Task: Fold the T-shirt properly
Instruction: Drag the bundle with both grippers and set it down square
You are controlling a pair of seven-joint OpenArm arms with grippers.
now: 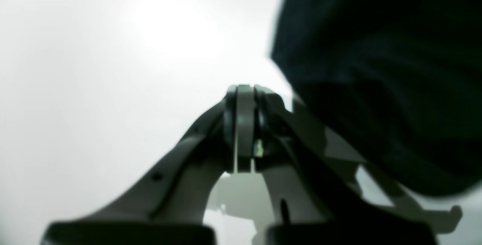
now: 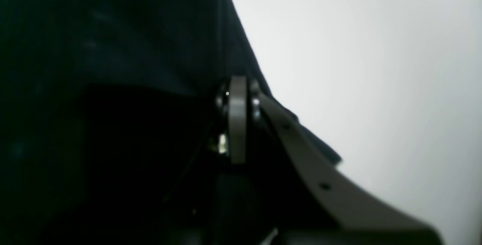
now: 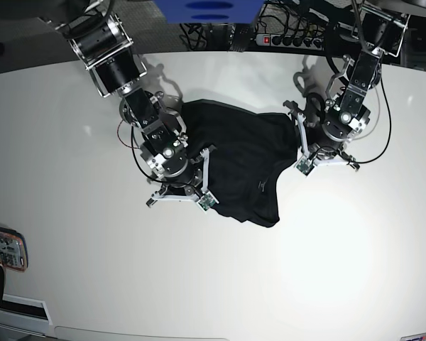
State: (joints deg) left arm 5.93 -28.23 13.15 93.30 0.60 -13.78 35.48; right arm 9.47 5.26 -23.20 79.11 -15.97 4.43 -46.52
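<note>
In the left wrist view we see the left gripper clenched, its jaws pressed flat together with no cloth visible between them. The T-shirt fills the upper right, just beside the jaws, over the white table.

In the right wrist view the right gripper is clenched too; the T-shirt darkens the whole left side (whether fabric is pinched, we cannot tell).

In the base view the T-shirt lies crumpled between both arms, the right gripper at its left edge, the left gripper at its right edge.
</note>
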